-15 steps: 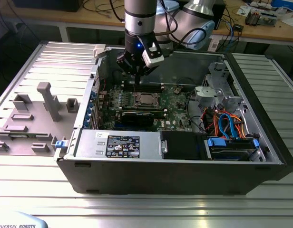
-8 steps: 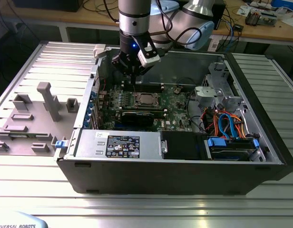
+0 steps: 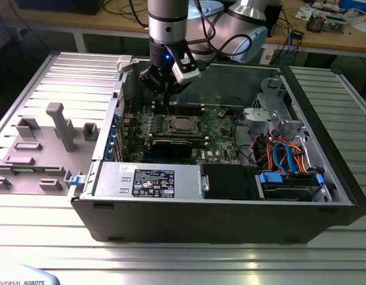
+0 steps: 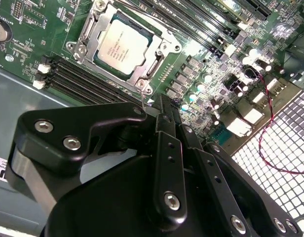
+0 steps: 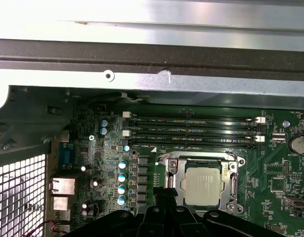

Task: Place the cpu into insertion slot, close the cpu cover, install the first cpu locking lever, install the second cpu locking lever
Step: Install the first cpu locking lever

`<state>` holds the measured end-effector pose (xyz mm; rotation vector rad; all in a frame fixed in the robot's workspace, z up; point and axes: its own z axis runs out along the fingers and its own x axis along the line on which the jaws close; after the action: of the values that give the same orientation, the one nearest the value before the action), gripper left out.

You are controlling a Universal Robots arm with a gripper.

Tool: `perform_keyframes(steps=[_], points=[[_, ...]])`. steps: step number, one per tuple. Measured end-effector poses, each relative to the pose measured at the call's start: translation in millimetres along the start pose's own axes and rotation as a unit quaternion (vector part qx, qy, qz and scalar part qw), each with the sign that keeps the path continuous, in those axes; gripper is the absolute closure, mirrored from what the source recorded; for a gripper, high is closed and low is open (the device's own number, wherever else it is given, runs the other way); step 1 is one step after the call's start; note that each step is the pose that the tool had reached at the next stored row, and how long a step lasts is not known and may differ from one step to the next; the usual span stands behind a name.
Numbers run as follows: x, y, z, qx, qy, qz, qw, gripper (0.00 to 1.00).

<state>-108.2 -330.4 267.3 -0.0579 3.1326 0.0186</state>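
Near edge: an open computer case lies on a ribbed metal table, with a power supply along its near wall.
Middle: the cpu lies in the insertion slot near the board's centre, just beyond a long black card. The cpu cover is down, framing the chip.
Cpu orientation: flat, metal top up. It is square, so it has no long axis, and its edges run parallel to the memory slots just beyond it.
Gripper: the gripper hovers low by a slot corner. Its fingers are drawn together with nothing visible between them. A thin locking lever stands upright just beside them.
Step in hand: likely the first lever.
Doing it well: probably press the rod down and tuck it sideways under its hook, keeping clear of the chip.
Far: the case's far wall.
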Motion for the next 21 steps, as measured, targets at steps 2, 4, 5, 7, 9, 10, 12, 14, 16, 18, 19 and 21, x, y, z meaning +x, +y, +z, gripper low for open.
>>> perform_keyframes(steps=[2, 4, 5, 7, 9, 10, 12, 14, 16, 18, 19, 21], points=[[0.0, 0.0, 0.0, 0.0, 0.0, 0.0, 1.0, 0.89], [0.0, 0.0, 0.0, 0.0, -0.0001, 0.0, 1.0, 0.89], [0.2, 0.0, 0.0, 0.0, -0.0001, 0.0, 1.0, 0.89], [2.2, 0.1, 0.1, 0.0, -0.0001, 0.0, 1.0, 0.89], [5.1, 0.2, 0.3, 0.0, -0.0001, 0.0, 1.0, 0.89], [6.7, 0.2, 0.4, 0.0, -0.0001, 0.0, 1.0, 0.89], [11.8, 0.4, 0.5, -0.0001, -0.0001, -0.001, 1.0, 0.89], [16.5, 0.9, 0.6, -0.0002, -0.0002, -0.004, 1.0, 0.89], [17.4, 2.7, 0.6, -0.0002, -0.0002, -0.006, 1.0, 0.89], [17.5, 8.3, 0.8, -0.0002, -0.0002, -0.01, 0.9999, 0.89], [17.4, 10.1, 0.9, -0.0002, -0.0002, -0.012, 0.9999, 0.89], [17.2, 16.6, 2.1, -0.0003, -0.0001, -0.019, 0.9998, 0.89]])
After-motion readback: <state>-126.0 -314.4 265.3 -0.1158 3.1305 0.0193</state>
